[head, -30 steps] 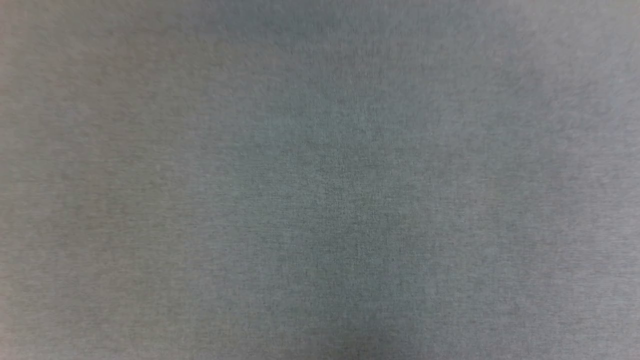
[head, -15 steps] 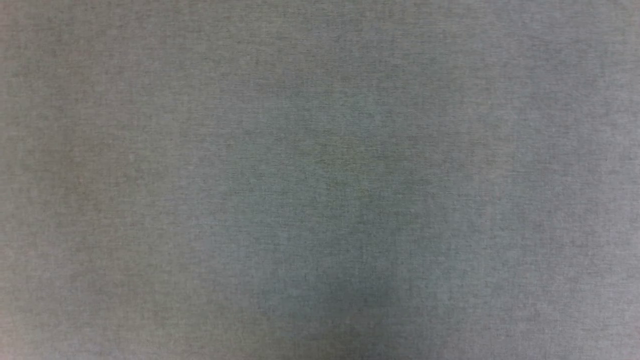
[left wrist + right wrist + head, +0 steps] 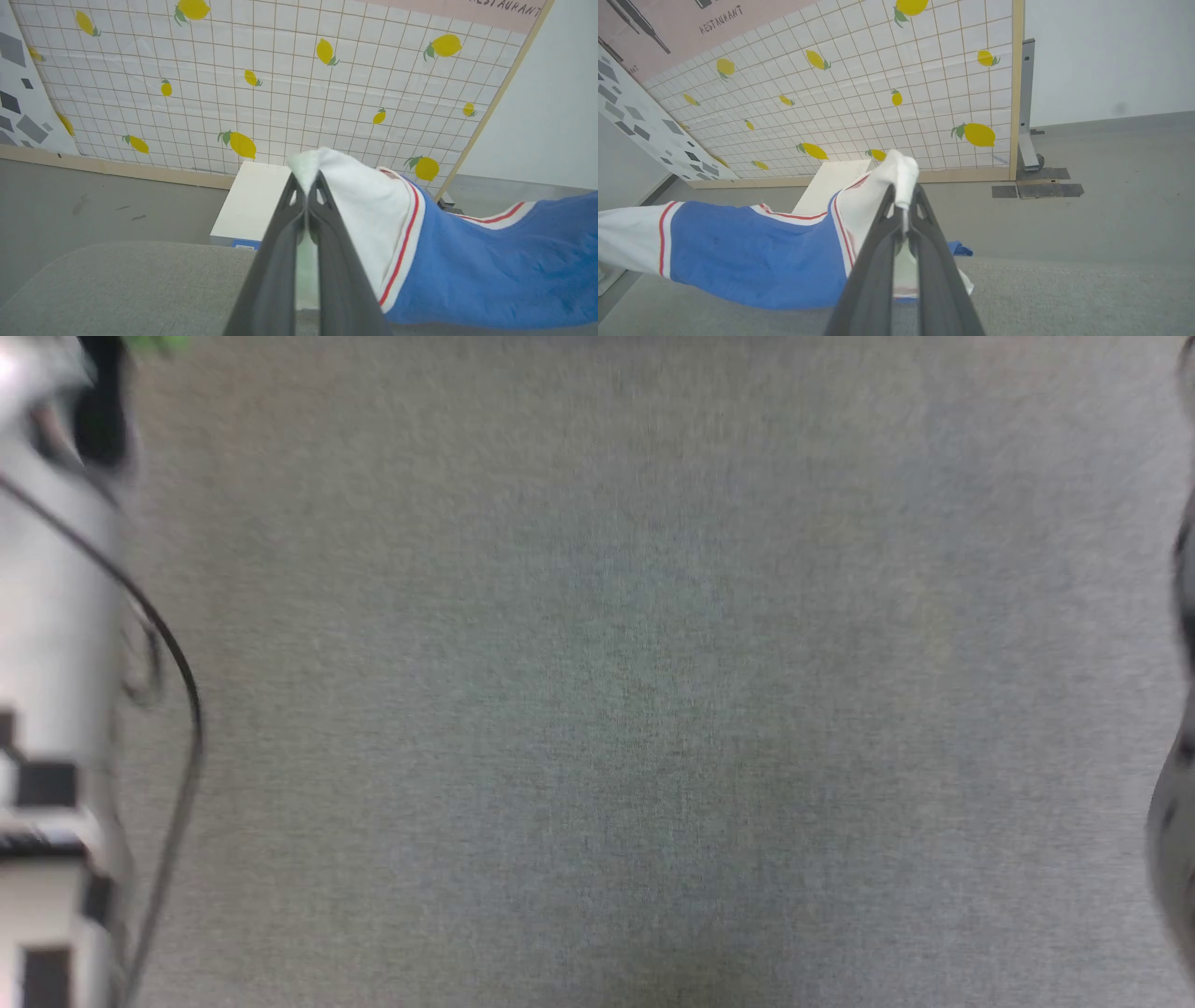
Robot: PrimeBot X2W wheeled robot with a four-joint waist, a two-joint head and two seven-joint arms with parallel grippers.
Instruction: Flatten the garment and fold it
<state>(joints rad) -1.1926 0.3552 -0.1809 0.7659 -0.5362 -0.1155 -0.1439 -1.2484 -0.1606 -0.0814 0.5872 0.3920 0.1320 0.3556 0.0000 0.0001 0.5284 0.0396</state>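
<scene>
Blue shirt (image 3: 752,252) lifted by both sleeves, ready to be spread

At the centre of the left wrist view the left jaws are pinched tight on one white sleeve (image 3: 355,196). At the centre of the right wrist view the right jaws are pinched the same way on the other white sleeve (image 3: 887,186). The shirt hangs strung between them above the grey table (image 3: 117,289), in front of a lemon-print screen (image 3: 280,93). Holding the two sleeves well apart lets the blue body drop open under its own weight, so I judge it is being stretched out before it is laid flat; folding has not begun
</scene>
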